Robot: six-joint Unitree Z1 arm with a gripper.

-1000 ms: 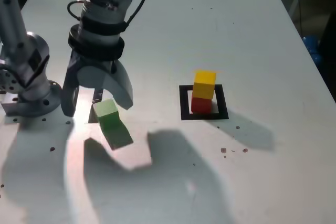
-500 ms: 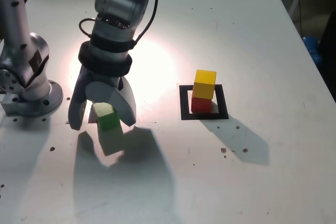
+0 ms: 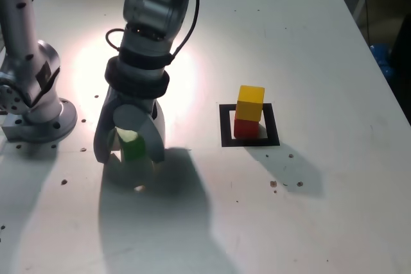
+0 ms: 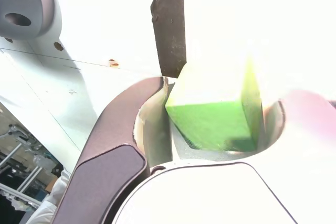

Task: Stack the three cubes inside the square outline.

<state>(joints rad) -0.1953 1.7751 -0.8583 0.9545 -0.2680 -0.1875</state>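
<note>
The green cube [image 3: 131, 145] sits on the white table at the exterior view's left, between the two fingers of my gripper [image 3: 130, 157], which points down over it at a tilt. In the wrist view the green cube [image 4: 215, 121] fills the gap of the gripper [image 4: 220, 114], and both jaws lie against its sides. To the exterior view's right, the yellow cube [image 3: 250, 102] rests on the red cube [image 3: 246, 128] inside the square outline [image 3: 224, 126] of black tape.
My arm's grey base [image 3: 35, 94] is bolted at the exterior view's left edge. A thin black strip [image 4: 169, 24] lies on the table just beyond the green cube. The table's right edge [image 3: 379, 81] runs near a blue object [image 3: 383, 62] on the floor.
My gripper has come down around the green cube and its jaws have narrowed from wide open to touching it. The cube, tilted before, now sits between the fingers. The yellow-on-red stack has not moved.
</note>
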